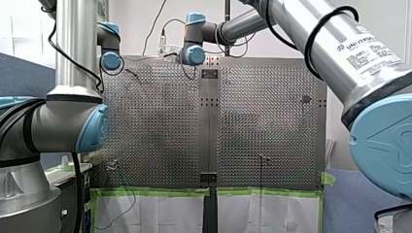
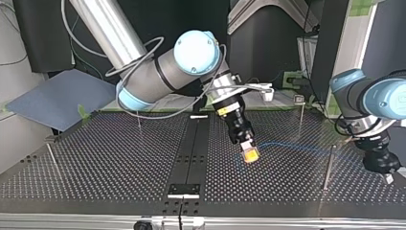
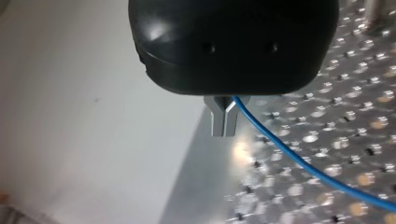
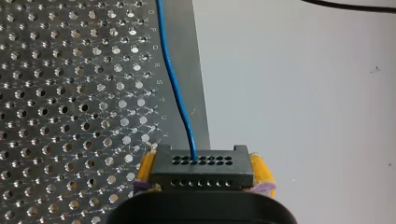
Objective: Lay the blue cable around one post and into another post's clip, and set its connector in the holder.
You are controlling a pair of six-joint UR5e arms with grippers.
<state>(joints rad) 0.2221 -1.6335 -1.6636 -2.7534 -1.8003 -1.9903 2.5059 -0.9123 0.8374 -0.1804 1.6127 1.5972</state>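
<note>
Yellow pads [image 4: 259, 170] of the right gripper [image 4: 204, 169] clamp the connector [image 4: 202, 161]; the left gripper [image 3: 224, 122] pinches the cable [image 3: 299, 161] strung between them over the table [image 2: 119, 158]. A lightly taut, low line should wrap a post [image 2: 327, 165] cleanly.

In the top view, my right gripper [image 2: 250, 154] holds the connector [image 4: 201, 168] over the tabletop [image 2: 105, 163], just right of the middle strip [image 2: 191, 153]. The cable [image 2: 292, 145] runs rightward from it, past a post [image 2: 328, 165], to my left gripper [image 2: 386, 178], which pinches it near the tabletop's right edge.
</note>
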